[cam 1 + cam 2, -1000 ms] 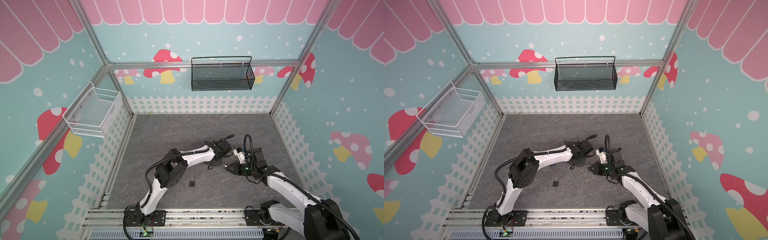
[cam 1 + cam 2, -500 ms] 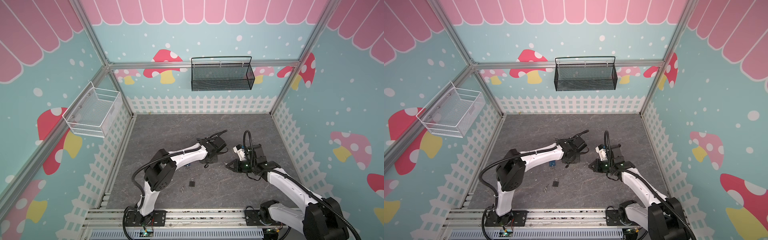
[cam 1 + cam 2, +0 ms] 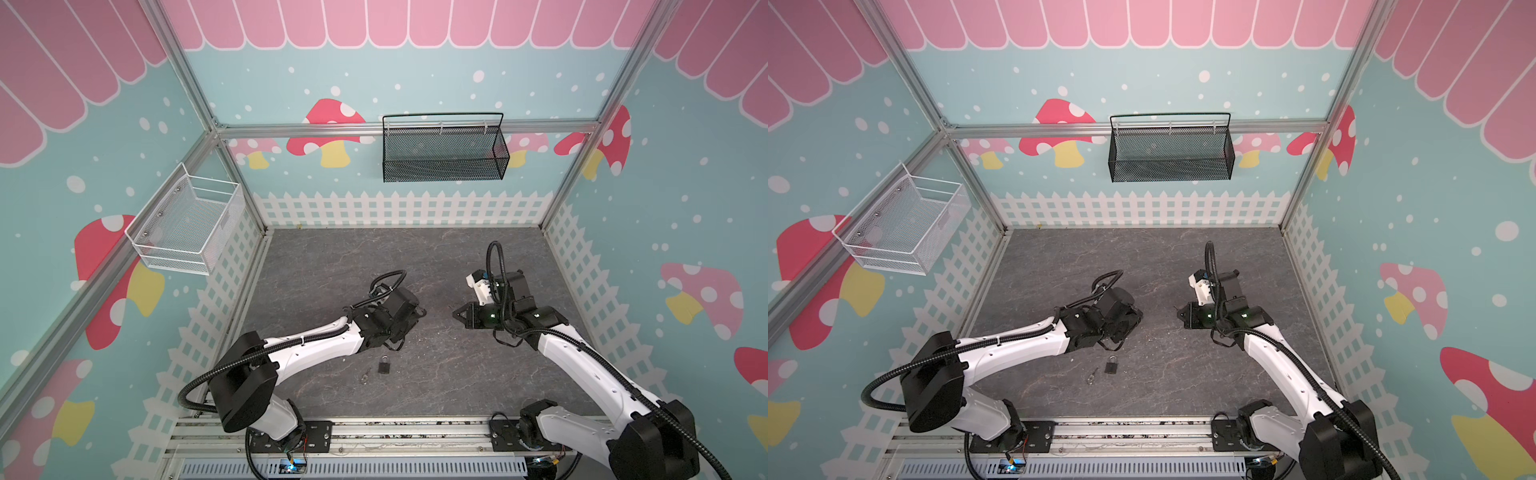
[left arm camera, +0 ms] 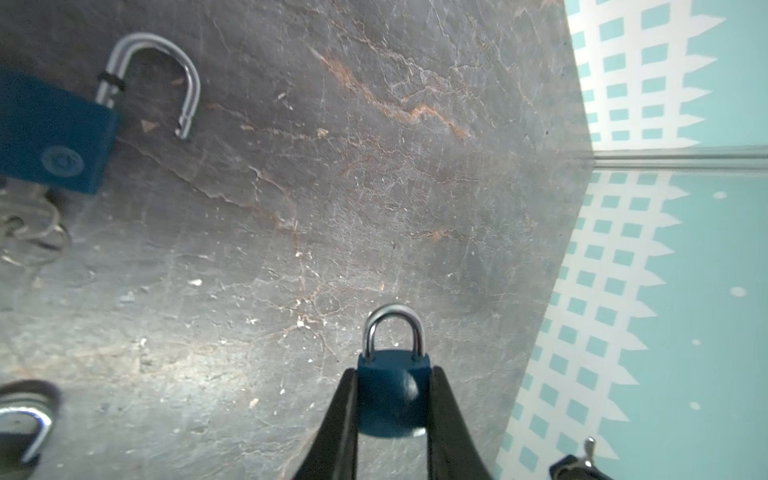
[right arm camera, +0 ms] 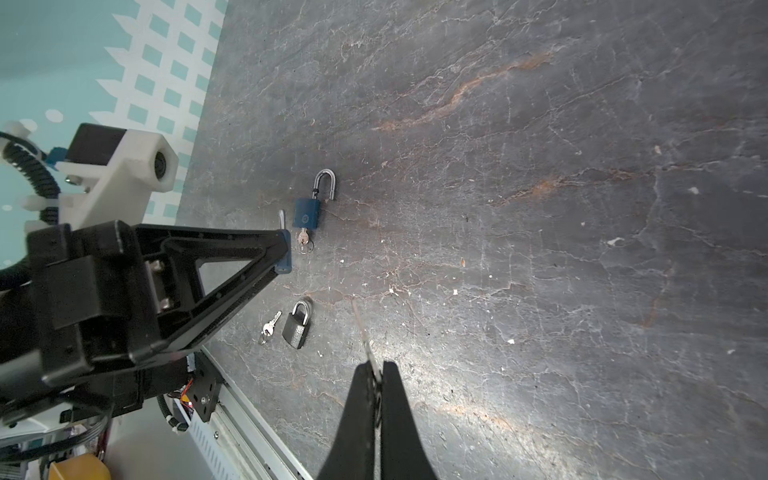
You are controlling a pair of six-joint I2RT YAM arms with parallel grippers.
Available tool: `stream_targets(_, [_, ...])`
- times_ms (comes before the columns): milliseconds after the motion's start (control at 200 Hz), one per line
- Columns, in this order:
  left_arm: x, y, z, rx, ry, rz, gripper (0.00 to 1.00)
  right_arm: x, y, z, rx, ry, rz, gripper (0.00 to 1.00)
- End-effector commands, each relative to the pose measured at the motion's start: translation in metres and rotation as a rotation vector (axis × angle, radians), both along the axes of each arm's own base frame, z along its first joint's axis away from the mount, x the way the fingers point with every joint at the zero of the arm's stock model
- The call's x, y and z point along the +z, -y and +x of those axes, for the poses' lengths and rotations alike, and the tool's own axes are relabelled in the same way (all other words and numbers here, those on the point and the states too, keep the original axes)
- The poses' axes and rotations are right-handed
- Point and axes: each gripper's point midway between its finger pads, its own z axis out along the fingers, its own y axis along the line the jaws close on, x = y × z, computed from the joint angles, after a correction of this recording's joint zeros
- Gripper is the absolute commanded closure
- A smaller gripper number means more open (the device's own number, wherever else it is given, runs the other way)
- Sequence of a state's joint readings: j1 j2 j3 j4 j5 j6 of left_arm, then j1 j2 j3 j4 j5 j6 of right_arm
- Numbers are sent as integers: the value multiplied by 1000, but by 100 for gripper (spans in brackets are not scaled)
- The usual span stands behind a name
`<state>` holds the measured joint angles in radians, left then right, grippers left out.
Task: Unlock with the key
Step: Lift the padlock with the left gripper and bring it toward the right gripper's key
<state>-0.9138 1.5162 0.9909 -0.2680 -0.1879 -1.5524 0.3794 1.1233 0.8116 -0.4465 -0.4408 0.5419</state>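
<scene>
Grey, stone-veined floor (image 3: 415, 257) fills a booth with teal mushroom walls, and a dark padlock (image 3: 384, 366) lying flat near the front edge serves as the marker for everything else. Far to its left and higher up, a white basket (image 3: 187, 232) hangs on the side wall. Just left of the dark padlock, close but not touching, lies a loose key (image 3: 365, 376) on a small ring. Beyond the dark padlock and slightly to its right, the left gripper (image 4: 392, 372) pinches the body of a blue padlock (image 4: 390, 405), one finger on each flank, with the shackle closed and pointing away from the wrist. An open padlock (image 5: 307, 212), also blue, lies flat on the floor farther back than the dark padlock. Its shackle is swung out of the body and a second key (image 5: 304, 241) sits in its base. In both top views it seems to be hidden under the left arm. High on the back wall, far beyond the dark padlock, hangs a black basket (image 3: 442, 166). To the right of the dark padlock and farther back, the right gripper (image 5: 378, 365) has its jaws pressed together on a thin silver blade, apparently the key (image 5: 365, 332) seen edge-on. The blade points toward the left gripper, and open floor lies between the two.
</scene>
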Motion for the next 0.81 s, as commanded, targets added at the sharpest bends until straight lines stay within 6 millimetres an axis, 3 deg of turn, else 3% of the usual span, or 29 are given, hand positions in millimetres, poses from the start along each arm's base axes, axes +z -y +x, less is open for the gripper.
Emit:
stream_targets(0, [33,5,10,179,48,-205,100,-5,-11,-5,-10,-15,-49,100])
stream_targets(135, [34,4,8,211,48,-236,100,-4,-37,-16,2,-33,-10,100])
stream_targets(380, [32,2,2,219,36,-245,100,-4,-65,-24,12,-53,41,100])
stream_targets(800, [33,-3,4,229,61,-227,100,2,-85,-15,26,-56,74,100])
